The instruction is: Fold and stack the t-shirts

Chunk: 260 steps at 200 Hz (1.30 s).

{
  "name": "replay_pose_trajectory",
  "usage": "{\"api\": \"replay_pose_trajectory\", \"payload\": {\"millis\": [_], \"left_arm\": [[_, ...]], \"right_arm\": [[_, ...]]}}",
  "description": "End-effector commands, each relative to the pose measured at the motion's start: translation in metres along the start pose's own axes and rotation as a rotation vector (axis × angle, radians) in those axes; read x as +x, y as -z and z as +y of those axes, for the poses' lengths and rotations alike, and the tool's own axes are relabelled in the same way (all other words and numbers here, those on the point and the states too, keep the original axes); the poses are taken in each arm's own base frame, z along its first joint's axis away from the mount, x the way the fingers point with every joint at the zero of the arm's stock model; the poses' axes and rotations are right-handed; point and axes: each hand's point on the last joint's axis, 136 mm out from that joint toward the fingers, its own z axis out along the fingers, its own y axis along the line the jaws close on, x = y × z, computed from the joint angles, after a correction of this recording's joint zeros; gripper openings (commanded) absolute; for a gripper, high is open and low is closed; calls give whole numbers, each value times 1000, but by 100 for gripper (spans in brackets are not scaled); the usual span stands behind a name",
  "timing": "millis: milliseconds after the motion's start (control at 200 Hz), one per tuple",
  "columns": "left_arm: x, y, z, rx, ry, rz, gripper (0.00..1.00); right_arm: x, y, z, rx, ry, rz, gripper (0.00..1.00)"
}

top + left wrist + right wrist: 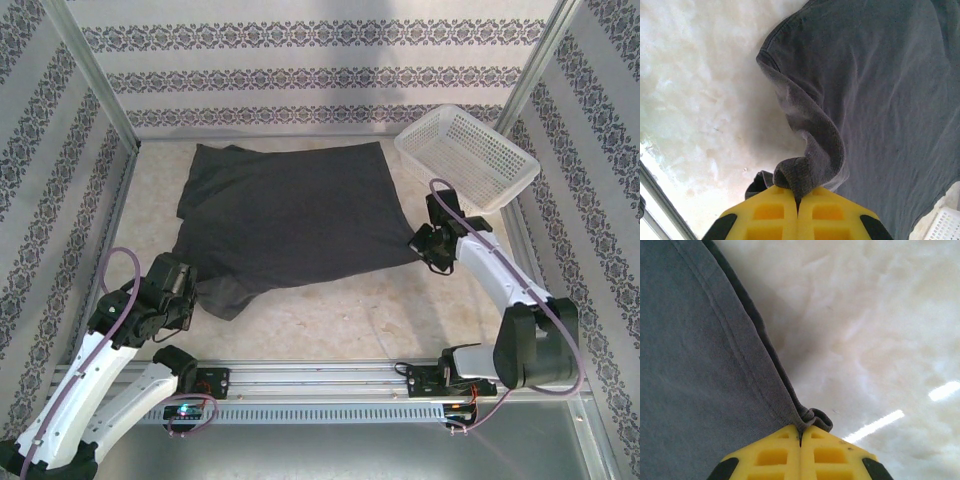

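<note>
While both arms pinch its near corners, the t-shirt [290, 215] lies spread over the middle and far part of the table [330, 310]. It is plain dark charcoal-grey cloth with no print, mostly flat, with soft shallow creases running across it. Its far edge lies close to the back wall. Its near-left part is bunched and folded over itself.

The left gripper [798, 192] has its yellow jaws clenched on a rolled ridge of the cloth at that near-left corner. From the left wrist, the ridge climbs from the flat body of the shirt up into the jaws, with a curved stitched edge further along it. The right gripper [800, 429] is closed tight on the near-right corner. A double-stitched hem runs straight down the shirt's edge to the small crumpled tip caught between the jaws.

At the far right of the table stands a white plastic mesh basket [455, 178], set at an angle, just beyond the right arm and apart from the shirt. Its mesh floor and walls are in plain sight.
</note>
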Motion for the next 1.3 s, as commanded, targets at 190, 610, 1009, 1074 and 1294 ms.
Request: {"api": "replay_pose_trajectory", "payload": {"millis": [190, 610, 1009, 1074, 1294], "left_arm": [[27, -42, 19, -93, -80, 97, 0], [15, -79, -74, 38, -225, 68, 0], [-43, -88, -159, 157, -254, 51, 0], [-50, -92, -163, 152, -255, 42, 0], [-68, -105, -179, 160, -280, 27, 0]], "right_arm": [[17, -16, -34, 93, 34, 88, 0], [-2, -18, -4, 55, 44, 90, 0], [-54, -20, 43, 18, 5, 41, 0], [-61, -24, 50, 21, 3, 38, 0], [-77, -40, 61, 39, 0, 46, 0]]}}
